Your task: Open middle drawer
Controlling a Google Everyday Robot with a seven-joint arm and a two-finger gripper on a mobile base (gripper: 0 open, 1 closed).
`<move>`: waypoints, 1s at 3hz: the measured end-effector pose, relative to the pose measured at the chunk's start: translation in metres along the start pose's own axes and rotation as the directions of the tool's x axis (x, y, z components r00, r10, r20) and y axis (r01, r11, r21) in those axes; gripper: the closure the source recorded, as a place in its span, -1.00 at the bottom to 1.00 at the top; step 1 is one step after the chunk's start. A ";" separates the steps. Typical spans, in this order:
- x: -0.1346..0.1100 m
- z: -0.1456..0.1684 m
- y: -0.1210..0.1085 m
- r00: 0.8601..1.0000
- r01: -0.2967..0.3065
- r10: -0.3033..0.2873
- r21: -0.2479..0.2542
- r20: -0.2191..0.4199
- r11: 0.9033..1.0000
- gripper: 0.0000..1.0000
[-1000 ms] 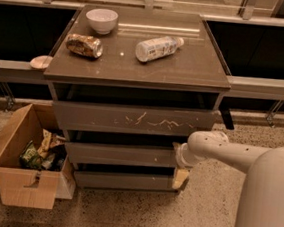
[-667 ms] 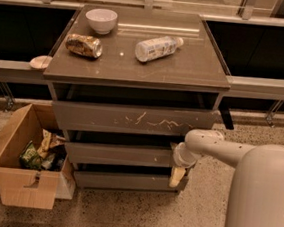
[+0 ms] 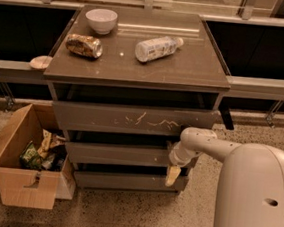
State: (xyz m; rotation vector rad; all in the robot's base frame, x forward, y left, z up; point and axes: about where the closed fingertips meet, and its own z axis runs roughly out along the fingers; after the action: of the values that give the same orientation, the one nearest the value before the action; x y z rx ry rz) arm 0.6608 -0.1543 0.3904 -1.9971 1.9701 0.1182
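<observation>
A: When held against a second ago, shows the gripper (image 3: 172,175) eased toward nine o'clock, and the pale robot body (image 3: 254,196) at four o'clock drawn the same way. Hangs now just in front of the three o'clock end of the middle drawer (image 3: 113,154).

B: Touching that end?

A: Close to it or against it; cannot say which. Spread wide, not pressed together.

B: Means what for the opening?

A: Probably still lining up for a hold at that end. Shows no shift in the drawer front against a second ago, so judged not yet pulled out at all.

B: And looks how?

A: Wide, shallow, grey-brown, flat-faced, without a handle, no marks worth noting. Sits second in the stack, with the scratched top front (image 3: 106,118) at twelve o'clock of it and the plain bottom front (image 3: 125,180) at six o'clock. Carries a dark gap along its upper edge.
</observation>
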 end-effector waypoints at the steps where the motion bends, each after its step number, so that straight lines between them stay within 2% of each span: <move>1: -0.001 0.000 0.000 1.000 -0.002 0.002 -0.007 0.004 1.000 -0.48; 3: -0.003 -0.014 0.002 1.000 -0.007 0.007 -0.017 0.017 1.000 0.44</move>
State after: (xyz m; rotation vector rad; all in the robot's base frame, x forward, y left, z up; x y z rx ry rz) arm 0.6562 -0.1551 0.4039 -1.9928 1.9720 0.1538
